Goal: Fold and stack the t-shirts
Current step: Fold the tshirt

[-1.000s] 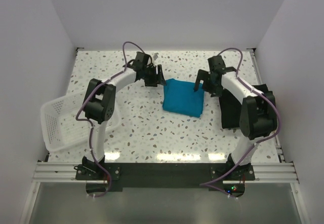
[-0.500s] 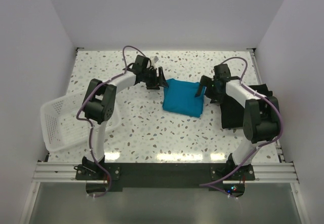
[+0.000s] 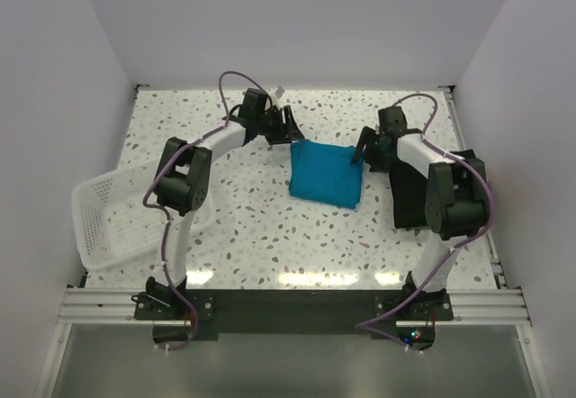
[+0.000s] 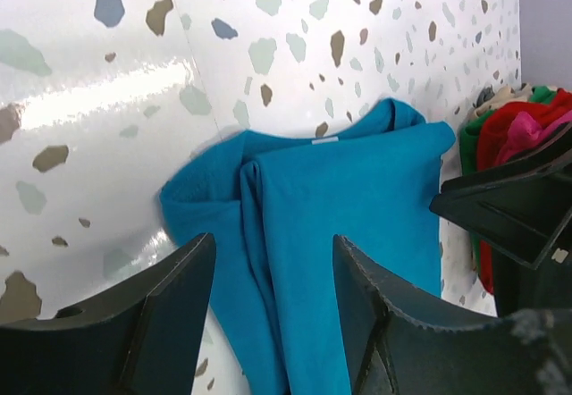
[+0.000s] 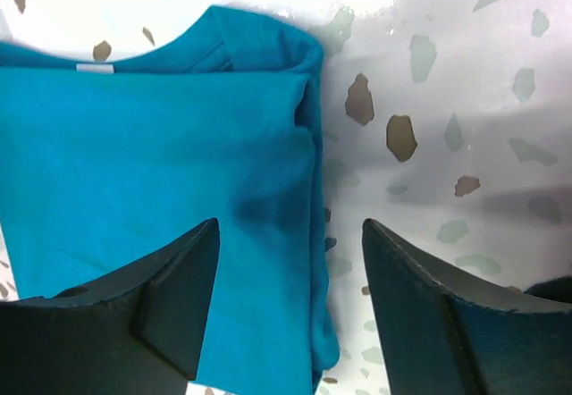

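The soft teal t-shirt [image 3: 326,173] lies mid-table, folded into a smooth near-square, collar toward the far wall. The black t-shirt [image 3: 407,202] lies lengthwise just right of it. The left gripper [image 4: 273,252] and right gripper [image 5: 290,225] hang over the teal shirt's far corners, fingers apart, gripping nothing.

The right arm [image 3: 416,152] hides much of the black t-shirt [image 3: 407,204] from above.
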